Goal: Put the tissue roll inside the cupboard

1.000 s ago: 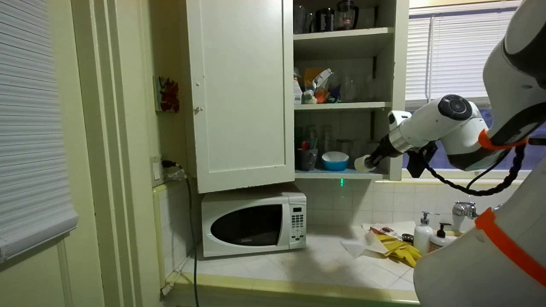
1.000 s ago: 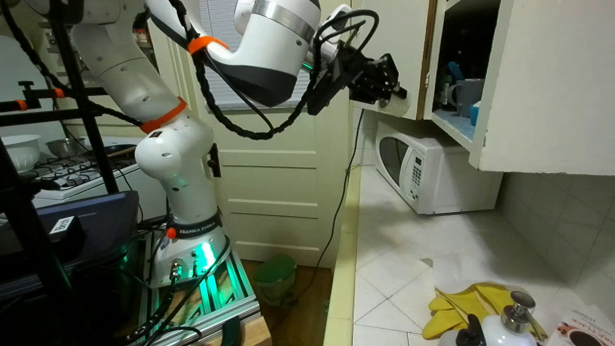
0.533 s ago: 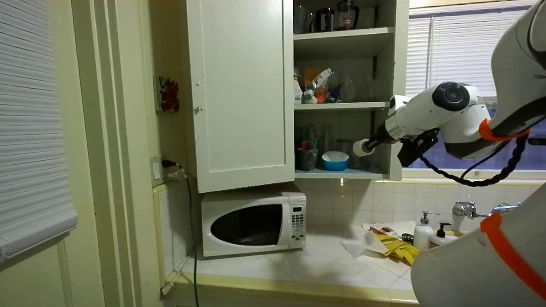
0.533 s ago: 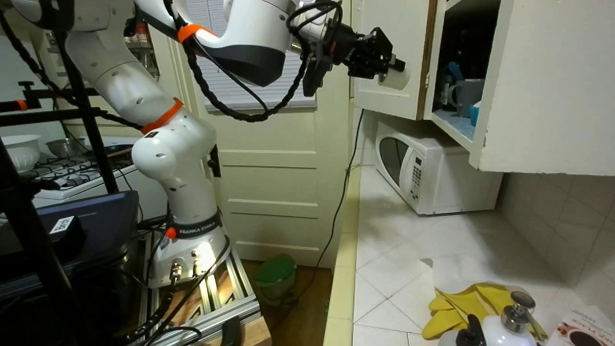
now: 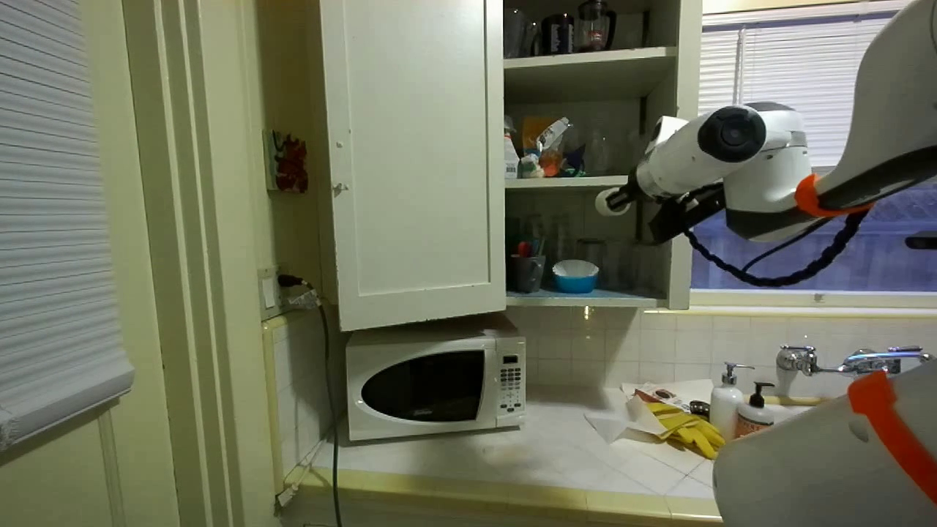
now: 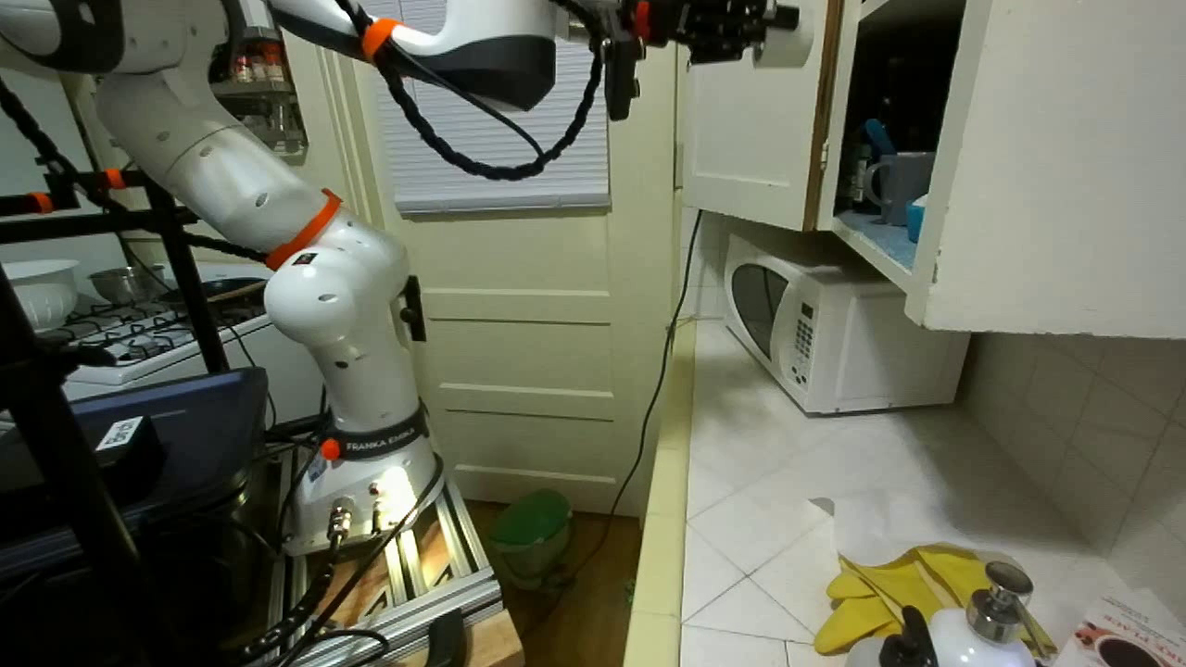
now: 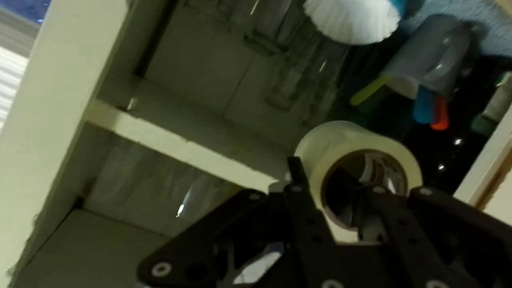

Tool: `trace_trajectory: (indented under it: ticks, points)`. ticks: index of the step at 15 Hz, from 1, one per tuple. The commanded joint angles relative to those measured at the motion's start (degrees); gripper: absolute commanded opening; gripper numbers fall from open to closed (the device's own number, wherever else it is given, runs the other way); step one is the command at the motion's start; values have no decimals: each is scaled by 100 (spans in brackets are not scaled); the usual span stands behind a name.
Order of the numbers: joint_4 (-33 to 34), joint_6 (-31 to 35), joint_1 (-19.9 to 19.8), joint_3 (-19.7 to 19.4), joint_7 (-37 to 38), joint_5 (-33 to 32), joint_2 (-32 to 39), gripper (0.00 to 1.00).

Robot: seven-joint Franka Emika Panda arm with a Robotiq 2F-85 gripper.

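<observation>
Wrist view is dim and a bit soft. Gripper (image 7: 320, 176) clamped on the roll (image 7: 366, 142), pinching its wall: one finger along the outside, the other in the core, tip lost in shadow. Glassware (image 7: 296, 76) behind is murky, pieces hard to separate. Middle shelf (image 7: 184, 150) runs out of sight behind roll and gripper.

In an exterior view, gripper and arm (image 6: 324, 287) are clipped at the top; the side of the cupboard (image 6: 1066, 185) hides most of the inside, leaving a mug (image 6: 903, 185) and a sliver of bowl (image 5: 576, 283). Bottles (image 6: 977, 639) and box (image 6: 1144, 621) cut off at the bottom; gloves (image 6: 889, 607) partly covered by a bottle.

Door (image 5: 421, 161), swung out, covers part of the shelves and of the top of the microwave (image 5: 424, 386), which sits at the back corner of the bench (image 5: 578, 446).

Roll: short, off-white, thick-walled, tilted, brownish rim at the core; something white with red-brown print shows in the core, unreadable. It hangs well above the bench, wall side of the front edge, just outside the cupboard's opening.
</observation>
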Motion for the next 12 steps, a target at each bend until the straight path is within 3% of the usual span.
trace_trajectory:
  ticks: [1,3,5,6,8,9,12]
  points:
    - [236,-1167,330,103,845,-318,-292,4]
    - [354,-1914,429,196,1526,-810,-316,4]
    - [540,-2247,619,129,2017,-1480,-177,4]
    - [384,-1989,432,178,1499,-954,-262,17]
    - [454,-2127,516,161,1764,-1233,-230,17]
    - [529,-2063,618,86,1932,-1267,-176,4]
    - [900,-1889,759,-281,2159,-1033,145,4]
